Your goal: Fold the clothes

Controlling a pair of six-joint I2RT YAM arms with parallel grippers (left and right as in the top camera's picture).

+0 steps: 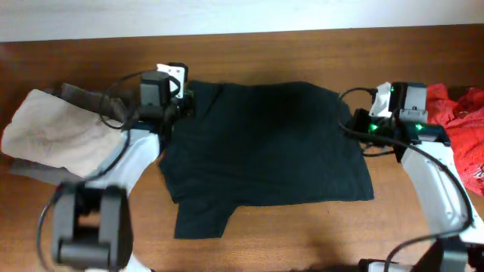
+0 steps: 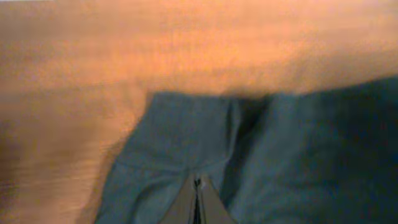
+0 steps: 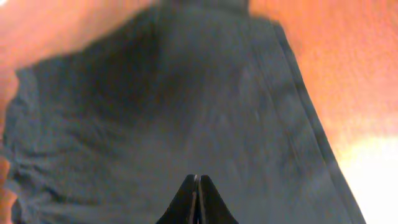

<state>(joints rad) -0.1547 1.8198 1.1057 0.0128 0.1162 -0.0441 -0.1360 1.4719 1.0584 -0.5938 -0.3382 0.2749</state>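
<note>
Table (image 1: 302, 230): wood, bare along the near edge. Little risk there except low friction. A dragged cloth will slide whole rather than fold.

Shirt (image 1: 265, 143): black, lying flat at the middle of the table, between the two arms. One sleeve (image 1: 200, 219) sticks out at the near left corner, and the near hem runs uneven. Judged early in the fold, with the body spread open. Main risk: a fold made from these edges comes out skewed, because the outline is already lopsided and the loose sleeve can trail or bunch under.

Beige garment (image 1: 53, 132): heaped at the left, just beside the left arm. A wide swing of that arm could snag it or pull it onto the shirt.

Red garment (image 1: 465, 106): at the right edge, close behind the right arm. Same hazard on that side.

Grey garment (image 1: 79, 97): peeking out from behind the beige one, with a cable running near it.

Left gripper (image 2: 198, 184): at the shirt's far left corner, jaws clenched tip to tip. Creases run toward the tips, but I cannot tell whether any cloth is caught between them. If only a thin pinch is caught, a lift could drop the corner.

Right gripper (image 3: 197, 180): over the shirt's right side, jaws pressed together, nothing visibly held. If one arm carries cloth and the other does not, the shirt will twist.
</note>
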